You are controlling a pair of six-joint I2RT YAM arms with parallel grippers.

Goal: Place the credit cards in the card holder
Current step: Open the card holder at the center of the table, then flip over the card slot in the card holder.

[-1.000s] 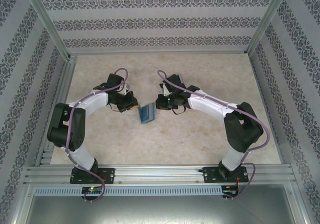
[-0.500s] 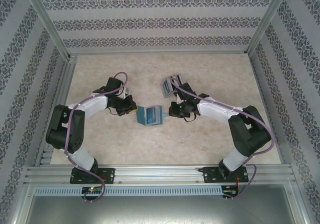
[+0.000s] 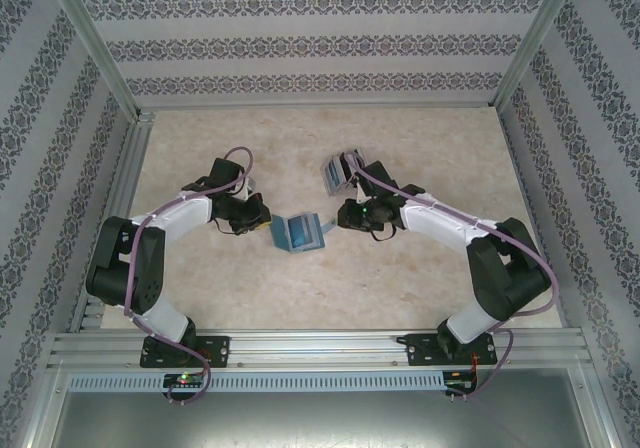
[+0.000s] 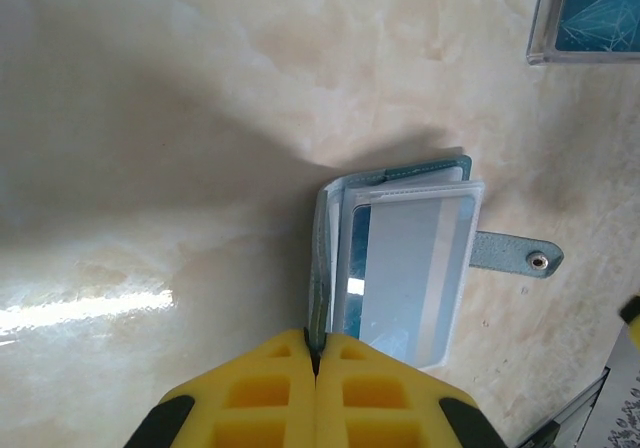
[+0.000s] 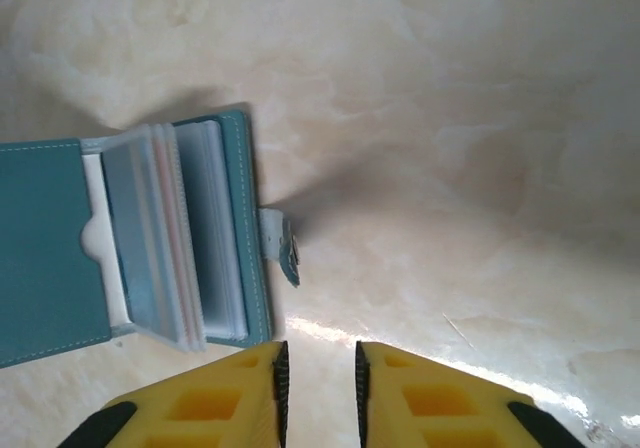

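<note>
Release: right gripper (image 5: 320,356) now parted, empty, at 3 o'clock of card holder (image 5: 150,238); left gripper (image 4: 315,353) pinches its cover; loading seemingly possible.

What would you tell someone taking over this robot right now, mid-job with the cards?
Left gripper: shut on the cover edge of the open holder.
Right gripper: slightly open, empty, near the strap.
Cards: in a clear case on the table beyond the right gripper, none picked up.
Done: holder lies open, pinned.
Left: pick up the cards and slide them into the holder.
</note>
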